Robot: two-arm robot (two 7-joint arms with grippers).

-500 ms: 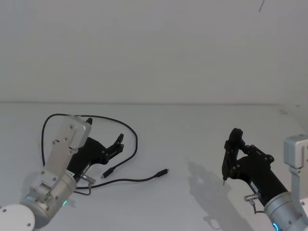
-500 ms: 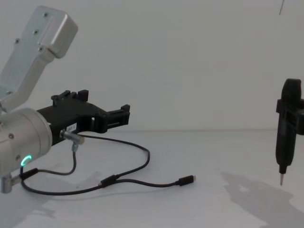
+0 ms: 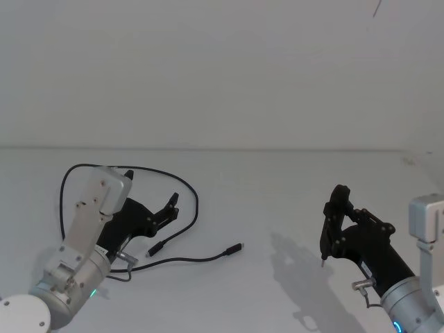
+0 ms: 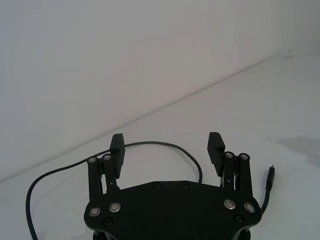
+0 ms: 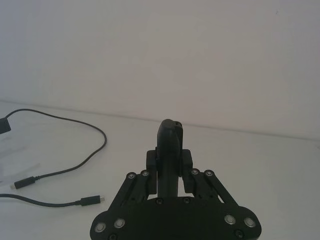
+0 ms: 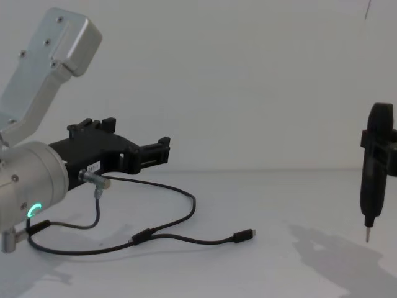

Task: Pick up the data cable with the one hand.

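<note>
Head view: data cable (image 3: pixel 197 205) laid on desk (image 3: pixel 277 187) at 8 o'clock, curled in loop, one plug pointed toward 3 o'clock, the other toward 8 o'clock. Left gripper (image 3: pixel 151 186) held over loop, jaws spread wide, nothing gripped. Right gripper (image 3: pixel 341 232) at 4 o'clock, clamped on pen-shaped tool (image 3: pixel 334 207).

Left wrist view: left gripper (image 4: pixel 166 145) seen wide open, data cable (image 4: pixel 150 143) on desk beyond fingertips.

Right wrist view: pen-shaped tool (image 5: pixel 170 135) pinched by right gripper (image 5: pixel 170 162); data cable (image 5: pixel 103 142) well apart.

Chest view: left gripper (image 6: pixel 133 133) at 9 o'clock, raised above data cable (image 6: pixel 192 208); pen-shaped tool (image 6: pixel 372 167) at 3 o'clock, tip down.
</note>
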